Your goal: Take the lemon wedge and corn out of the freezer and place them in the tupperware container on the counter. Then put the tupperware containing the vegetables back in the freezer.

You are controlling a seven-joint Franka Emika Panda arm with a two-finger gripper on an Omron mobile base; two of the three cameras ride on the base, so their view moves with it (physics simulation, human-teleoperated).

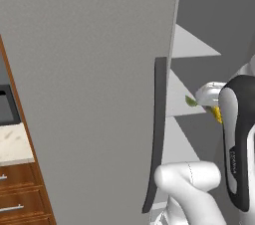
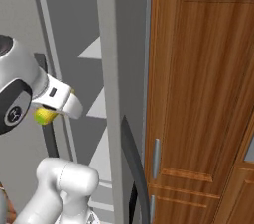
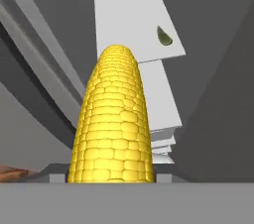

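Room: a tall grey freezer (image 1: pixel 89 79) with a flat door stands open ahead; its long dark curved vertical handle (image 1: pixel 157 134) runs down the door's free edge. Inside, pale grey shelves (image 3: pixel 134 20) are stacked one above another. To the left of the door, a cream, brown-speckled stone counter (image 1: pixel 14 147) sits over brown wooden drawers (image 1: pixel 20 194). To the right of the freezer stands a tall brown wooden cabinet (image 2: pixel 203 94) with slim metal pulls.

My gripper (image 2: pixel 49 114) hangs in front of the open compartment, between the door edge and the shelves. My jaws are closed around the slim bright-yellow corn cob (image 3: pixel 113 124); it stands straight out between them along the hand view, kernels sharp, its rounded tip pointing at the shelves.

Other items: a small green wedge-shaped piece (image 3: pixel 164 36) lies near the right edge of an upper shelf, well apart from the cob. The same piece shows in the left base view just beside my wrist.
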